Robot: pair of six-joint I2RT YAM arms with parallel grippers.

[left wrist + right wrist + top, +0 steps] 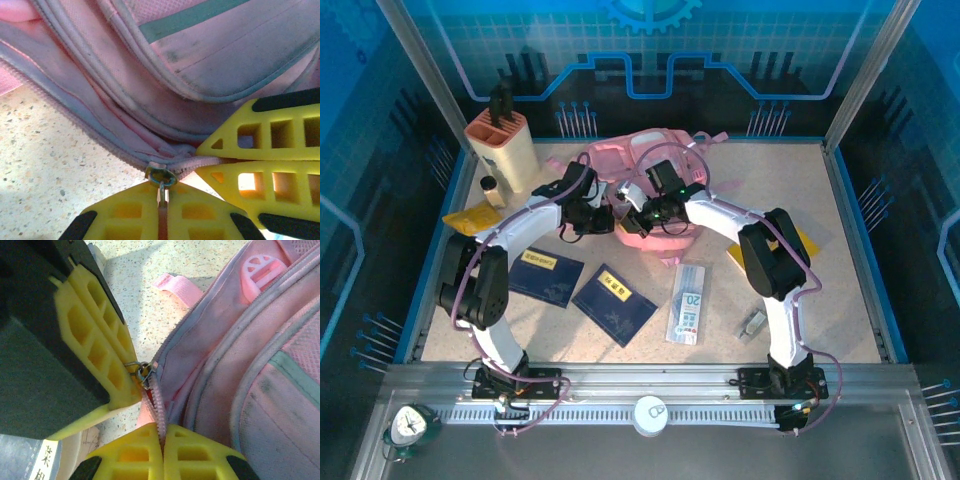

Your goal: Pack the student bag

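The pink student bag lies at the back middle of the table, and both grippers meet at its near left corner. In the left wrist view my left gripper is shut on the metal zip pull at the end of the closed zip. Beside it, my right gripper is shut on the zip tape just behind the slider. The right gripper's yellow fingers enter the left wrist view from the right. From above, the left gripper and the right gripper almost touch.
A beige holder and a small bottle stand at the back left, next to a yellow packet. Two dark blue booklets, a clear ruler pack and a small clip lie in front.
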